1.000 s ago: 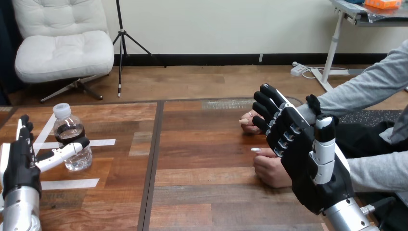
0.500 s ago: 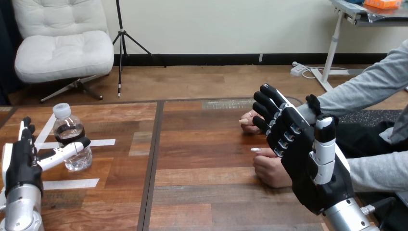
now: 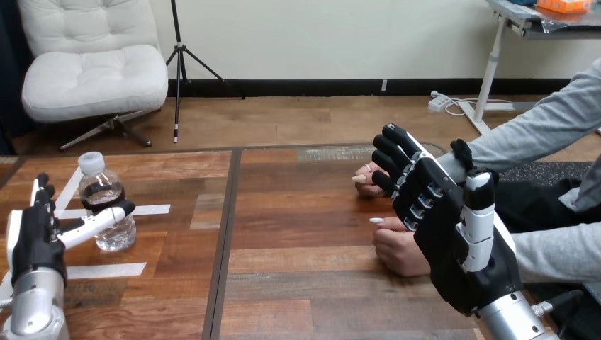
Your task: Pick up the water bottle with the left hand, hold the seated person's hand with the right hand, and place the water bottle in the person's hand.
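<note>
We look out from the robot's head, facing forward and down across the counter (image 3: 298, 234). Its near edge falls below the picture, and its far edge crosses a little above mid height. The left arm comes in at the lower left corner, with the left hand (image 3: 32, 241) beside a water bottle. The right hand (image 3: 446, 241) rises from the lower right, closer and larger, and seems to hide part of the person's hands (image 3: 397, 255) beyond it.
</note>
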You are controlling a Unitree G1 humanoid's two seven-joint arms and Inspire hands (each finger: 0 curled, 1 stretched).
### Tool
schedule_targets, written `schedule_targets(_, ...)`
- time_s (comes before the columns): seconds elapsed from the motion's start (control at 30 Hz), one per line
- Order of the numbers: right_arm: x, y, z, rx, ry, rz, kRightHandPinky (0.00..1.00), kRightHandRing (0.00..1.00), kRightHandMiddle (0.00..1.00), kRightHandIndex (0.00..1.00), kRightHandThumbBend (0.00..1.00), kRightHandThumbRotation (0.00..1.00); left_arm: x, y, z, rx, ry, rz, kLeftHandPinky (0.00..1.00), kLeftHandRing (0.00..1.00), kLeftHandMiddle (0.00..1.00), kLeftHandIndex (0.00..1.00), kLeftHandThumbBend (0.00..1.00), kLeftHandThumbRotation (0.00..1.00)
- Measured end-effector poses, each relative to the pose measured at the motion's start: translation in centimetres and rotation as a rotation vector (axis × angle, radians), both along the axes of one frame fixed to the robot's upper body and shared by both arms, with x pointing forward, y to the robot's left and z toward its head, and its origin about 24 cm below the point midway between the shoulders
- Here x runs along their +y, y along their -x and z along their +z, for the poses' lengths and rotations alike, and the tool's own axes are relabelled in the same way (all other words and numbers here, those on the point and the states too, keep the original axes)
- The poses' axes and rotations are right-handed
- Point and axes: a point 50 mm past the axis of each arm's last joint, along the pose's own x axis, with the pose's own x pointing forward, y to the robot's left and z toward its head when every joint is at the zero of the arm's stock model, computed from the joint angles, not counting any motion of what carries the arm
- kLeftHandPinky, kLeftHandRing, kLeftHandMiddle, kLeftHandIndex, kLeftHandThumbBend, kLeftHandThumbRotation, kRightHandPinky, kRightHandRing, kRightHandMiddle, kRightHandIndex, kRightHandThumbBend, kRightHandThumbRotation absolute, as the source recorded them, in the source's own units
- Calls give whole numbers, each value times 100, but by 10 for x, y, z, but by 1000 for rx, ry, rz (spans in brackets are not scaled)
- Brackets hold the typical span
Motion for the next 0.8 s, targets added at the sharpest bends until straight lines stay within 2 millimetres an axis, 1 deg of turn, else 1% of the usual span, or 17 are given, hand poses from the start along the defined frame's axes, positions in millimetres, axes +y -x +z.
schedule_targets(0.27,0,0,0,0,0,-1,100,99,96,95,97,100,-3,-6,2,12,9,-5,100,100,100,100,92,13)
schedule_targets(0.57,-1,0,0,0,0,-2,100,99,96,95,96,100,-6,-15,6,25,16,-16,100,100,100,100,94,15)
schedule_targets(0.8,-1,0,0,0,1,-4,100,99,96,95,96,100,-9,-20,10,28,14,-19,100,100,100,100,92,15)
